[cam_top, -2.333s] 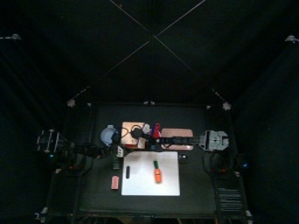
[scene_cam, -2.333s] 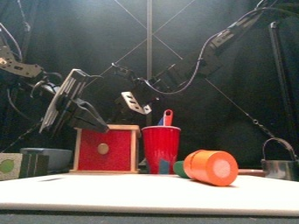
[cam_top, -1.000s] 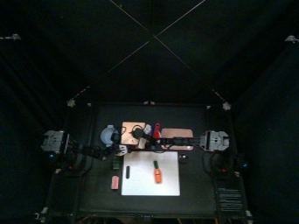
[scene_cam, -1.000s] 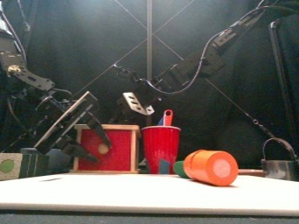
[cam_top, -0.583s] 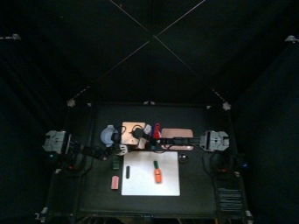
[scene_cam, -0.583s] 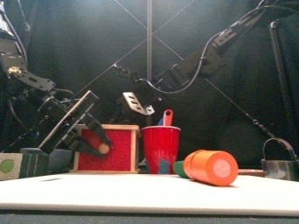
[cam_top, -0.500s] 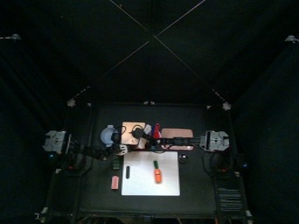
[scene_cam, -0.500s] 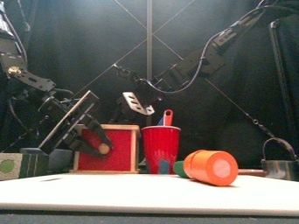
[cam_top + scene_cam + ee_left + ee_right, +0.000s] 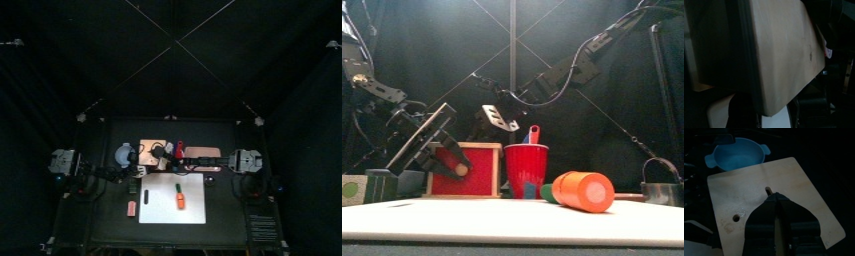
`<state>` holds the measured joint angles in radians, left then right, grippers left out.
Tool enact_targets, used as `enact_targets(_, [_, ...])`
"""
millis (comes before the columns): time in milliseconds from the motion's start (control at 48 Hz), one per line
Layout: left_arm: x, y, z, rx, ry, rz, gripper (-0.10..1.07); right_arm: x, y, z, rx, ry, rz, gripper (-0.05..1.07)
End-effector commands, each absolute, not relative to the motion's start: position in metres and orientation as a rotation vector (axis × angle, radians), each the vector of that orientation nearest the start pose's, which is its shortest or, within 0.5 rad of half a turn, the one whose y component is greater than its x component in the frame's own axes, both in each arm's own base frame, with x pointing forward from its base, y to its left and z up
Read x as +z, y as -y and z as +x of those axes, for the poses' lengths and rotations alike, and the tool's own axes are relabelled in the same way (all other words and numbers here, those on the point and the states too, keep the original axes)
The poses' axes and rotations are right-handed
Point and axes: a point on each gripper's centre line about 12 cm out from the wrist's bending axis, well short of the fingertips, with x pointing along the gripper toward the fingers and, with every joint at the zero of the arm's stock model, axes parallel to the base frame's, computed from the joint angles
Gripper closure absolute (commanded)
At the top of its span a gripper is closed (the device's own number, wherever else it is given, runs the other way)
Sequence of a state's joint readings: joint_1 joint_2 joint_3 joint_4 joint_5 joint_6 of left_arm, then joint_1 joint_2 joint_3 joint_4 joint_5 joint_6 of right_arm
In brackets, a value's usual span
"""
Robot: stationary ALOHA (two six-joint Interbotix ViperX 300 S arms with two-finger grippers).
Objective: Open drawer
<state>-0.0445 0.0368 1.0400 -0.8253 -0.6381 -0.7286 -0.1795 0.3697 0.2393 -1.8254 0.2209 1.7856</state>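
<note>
Right now the drawer (image 9: 469,170) stands at the back left of the table, behind the white sheet (image 9: 502,222) and just beside a red cup (image 9: 527,168) that holds a pinkish-red tool. Its red front faces the table's front edge, framed in orange-tan wood, with a pale round knob (image 9: 460,170) near the middle. The front looks flush with the frame, so I read it as not yet pulled out.

My left hand (image 9: 446,158) comes in slanting from the left and sits across the upper left part of that red front, its dark fingers reaching down toward the knob. From my left wrist I see only a broad tan wooden face very close up, with dark shapes either side of it. Whether that hand is clamped on the wood or the knob, or only spread around it, I cannot tell.

My right hand (image 9: 775,199) hangs over the box's wooden top. Its two fingers are drawn together to a narrow point beside a small dark slot in the panel, and I see nothing held between them. Whether the tips touch the wood is unclear. Past the panel's far edge sits a blue bowl (image 9: 737,155).

An orange cylinder (image 9: 584,190) lies on its side on the sheet, right of the cup.
</note>
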Motion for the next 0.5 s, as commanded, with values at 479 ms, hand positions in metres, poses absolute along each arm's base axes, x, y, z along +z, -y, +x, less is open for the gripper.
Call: enact_targets(479, [0.108, 0.031, 0.315, 0.589, -0.348, -1.302, 0.56, 0.144, 0.111, 0.493, -0.363, -0.588, -0.042, 0.66])
